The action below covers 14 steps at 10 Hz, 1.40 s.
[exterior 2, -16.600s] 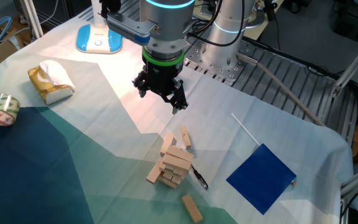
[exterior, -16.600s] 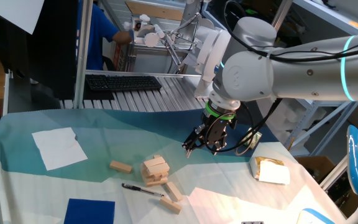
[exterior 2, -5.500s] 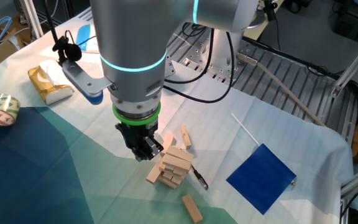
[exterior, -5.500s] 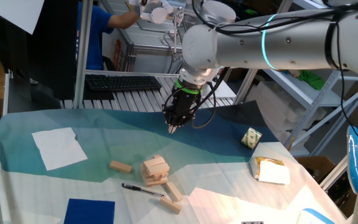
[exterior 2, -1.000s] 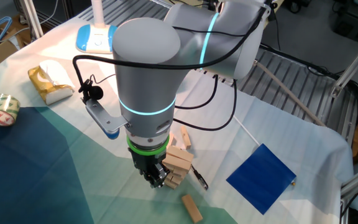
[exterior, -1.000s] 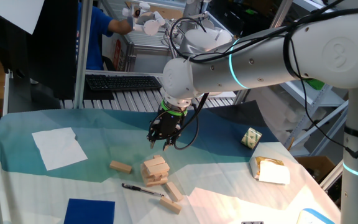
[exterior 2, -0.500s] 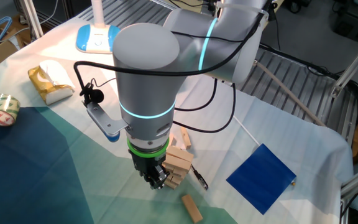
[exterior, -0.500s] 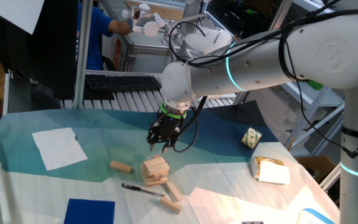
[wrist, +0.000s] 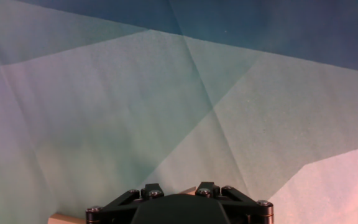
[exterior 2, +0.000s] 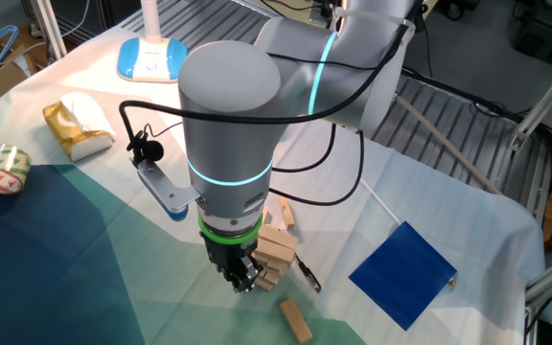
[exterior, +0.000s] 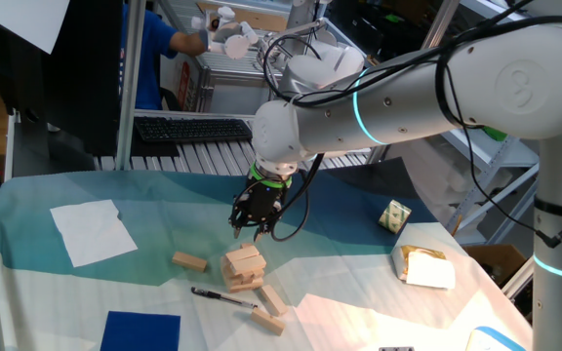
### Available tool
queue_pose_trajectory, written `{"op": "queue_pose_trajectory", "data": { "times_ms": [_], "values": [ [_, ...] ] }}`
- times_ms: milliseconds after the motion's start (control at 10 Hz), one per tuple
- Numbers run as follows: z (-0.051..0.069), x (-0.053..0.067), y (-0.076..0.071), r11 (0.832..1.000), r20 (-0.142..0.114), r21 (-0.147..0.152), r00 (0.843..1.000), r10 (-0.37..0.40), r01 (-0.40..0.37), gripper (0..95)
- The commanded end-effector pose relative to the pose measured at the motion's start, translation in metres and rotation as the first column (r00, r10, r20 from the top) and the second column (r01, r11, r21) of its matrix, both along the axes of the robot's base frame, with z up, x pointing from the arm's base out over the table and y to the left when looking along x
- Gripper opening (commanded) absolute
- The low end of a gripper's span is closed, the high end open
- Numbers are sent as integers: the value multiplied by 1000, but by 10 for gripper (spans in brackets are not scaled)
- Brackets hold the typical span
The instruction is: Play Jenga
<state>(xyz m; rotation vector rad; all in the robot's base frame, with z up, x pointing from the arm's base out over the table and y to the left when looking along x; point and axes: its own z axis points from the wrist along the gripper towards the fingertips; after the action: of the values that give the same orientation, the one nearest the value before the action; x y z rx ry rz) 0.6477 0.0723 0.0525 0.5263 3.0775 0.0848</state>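
a: where's the gripper (exterior: 250, 232) right now?

b: it hangs just above and a little behind the jenga stack (exterior: 243, 266), fingers pointing down. the fingertips stand apart, partly open, with nothing between them; the hand view shows the black base of the hand, cloth and the edge of a wooden block.

a: so which way does the stack lie from it?

b: straight below and slightly toward the near edge of the table in one fixed view. in the other fixed view the fingertips (exterior 2: 241, 279) sit right beside the stack's lower blocks, and i can't tell if they touch. the top blocks run roughly crosswise to the arm's reach, so i'd judge a push or pinch has to come along a block's long axis.

a: how many pieces?

b: one short uneven stack, and three loose blocks: one block (exterior: 189, 261) off to the gripper's side, two blocks (exterior: 269, 311) past the stack. a black pen (exterior: 221, 297) lies by the stack's foot.
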Motion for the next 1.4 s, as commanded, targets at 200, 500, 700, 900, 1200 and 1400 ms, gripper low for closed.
{"op": "queue_pose_trajectory", "data": {
  "times_ms": [200, 500, 700, 900, 1200, 1400],
  "values": [
    [-4, 0, -1, 1000, 0, 1, 1000, -6, 6, 380],
    [-7, -2, -1, 1000, -1, 0, 1000, -9, 9, 380],
    [-9, -3, -1, 1000, -1, 0, 1000, -10, 10, 380],
    [-11, -3, -1, 1000, -1, 1, 1000, -11, 11, 380],
    [-13, -4, -2, 1000, 0, 1, 1000, -12, 12, 380],
    [-14, -4, -2, 1000, 0, 1, 1000, -11, 11, 380]
  ]
}}
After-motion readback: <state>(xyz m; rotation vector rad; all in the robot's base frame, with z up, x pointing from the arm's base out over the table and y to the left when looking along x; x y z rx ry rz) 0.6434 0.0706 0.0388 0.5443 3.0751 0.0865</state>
